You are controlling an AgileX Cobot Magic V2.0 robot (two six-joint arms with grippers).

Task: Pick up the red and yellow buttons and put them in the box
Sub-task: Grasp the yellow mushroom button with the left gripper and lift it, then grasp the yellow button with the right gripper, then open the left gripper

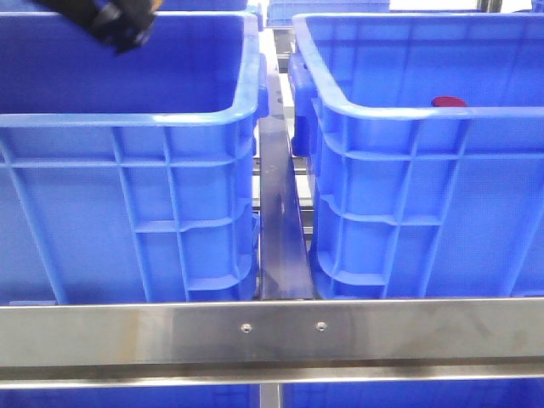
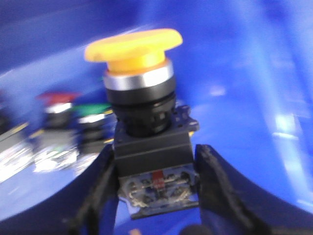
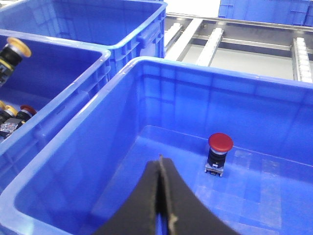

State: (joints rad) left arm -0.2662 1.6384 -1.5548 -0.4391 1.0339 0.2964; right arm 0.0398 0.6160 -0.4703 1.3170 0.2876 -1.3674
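My left gripper (image 2: 155, 164) is shut on the black base of a yellow mushroom-head button (image 2: 134, 46) and holds it inside the left blue crate (image 1: 127, 119). In the front view that gripper (image 1: 119, 24) is at the top left, over that crate. In the right wrist view the yellow button (image 3: 12, 51) shows raised in that crate. A red button (image 3: 220, 143) stands upright on the floor of the right blue box (image 3: 146, 66); its cap peeks over the rim in the front view (image 1: 449, 102). My right gripper (image 3: 160, 164) is shut and empty, above that box's near side, apart from the red button.
Red-capped (image 2: 57, 98) and green-capped (image 2: 93, 110) buttons, with others, lie on the left crate's floor. More blue crates (image 3: 264, 10) stand farther back beside roller rails (image 3: 210, 39). A steel bar (image 1: 272, 331) runs across the front below the crates.
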